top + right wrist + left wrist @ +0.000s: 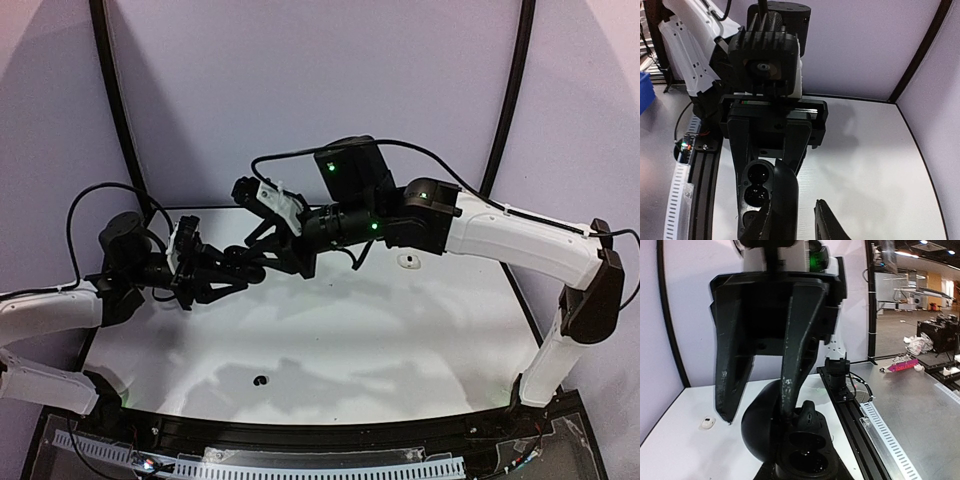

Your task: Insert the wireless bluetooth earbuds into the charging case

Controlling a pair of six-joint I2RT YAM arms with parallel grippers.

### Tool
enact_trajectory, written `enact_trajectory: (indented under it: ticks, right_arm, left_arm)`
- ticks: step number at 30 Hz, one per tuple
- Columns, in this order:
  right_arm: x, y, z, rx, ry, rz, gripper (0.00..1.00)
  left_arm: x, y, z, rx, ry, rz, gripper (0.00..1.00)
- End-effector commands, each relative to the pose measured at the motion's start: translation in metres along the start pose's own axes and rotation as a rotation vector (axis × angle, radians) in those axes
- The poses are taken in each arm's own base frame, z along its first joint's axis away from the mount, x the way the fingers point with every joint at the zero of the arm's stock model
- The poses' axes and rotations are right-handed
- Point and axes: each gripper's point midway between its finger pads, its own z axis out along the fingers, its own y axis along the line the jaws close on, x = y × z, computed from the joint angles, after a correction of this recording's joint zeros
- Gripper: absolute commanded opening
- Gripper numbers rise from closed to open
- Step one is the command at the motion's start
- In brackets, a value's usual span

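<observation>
One rounded black earbud (807,416) sits lower-middle on the glossy black charging case (802,452) rim, touching the right gripper (799,185), which is slightly parted and empty. The left gripper (240,270) is clamping the case.

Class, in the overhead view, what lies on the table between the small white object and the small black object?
Nothing: from small white object to small black object, the top view shows only bare table.

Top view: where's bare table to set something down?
Bare table: front right, between the small dark item and the right arm; also front left, by the left arm. Crowded: back left, where the left tool and right tool meet at the black case. A small white item lies by the right arm.
</observation>
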Motion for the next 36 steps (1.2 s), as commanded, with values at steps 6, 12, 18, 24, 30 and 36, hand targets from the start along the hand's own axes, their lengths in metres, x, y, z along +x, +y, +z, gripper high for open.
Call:
enact_trajectory:
  ticks: [6,12,18,24,30,36]
  right_arm:
    - [0.003,-0.004,-0.005,-0.061,-0.032,0.126,0.35]
    - [-0.002,-0.006,-0.007,-0.076,-0.051,0.132,0.39]
    - [-0.022,0.008,-0.019,-0.182,-0.159,0.128,0.45]
    - [-0.024,0.008,-0.019,-0.19,-0.167,0.13,0.48]
    - [-0.034,0.001,-0.026,-0.155,-0.195,0.116,0.5]
    - [-0.049,-0.037,-0.06,0.034,-0.275,0.189,0.51]
  left_arm:
    - [-0.003,-0.022,-0.003,0.108,-0.021,0.08,0.01]
    - [0.001,-0.011,-0.002,0.049,-0.006,0.015,0.01]
    - [0.01,-0.007,-0.002,0.014,0.005,-0.079,0.01]
    - [0.011,-0.006,-0.002,0.012,0.009,-0.11,0.01]
    - [0.012,-0.002,-0.002,-0.01,0.011,-0.129,0.01]
    - [0.013,0.007,-0.003,-0.071,0.008,-0.14,0.01]
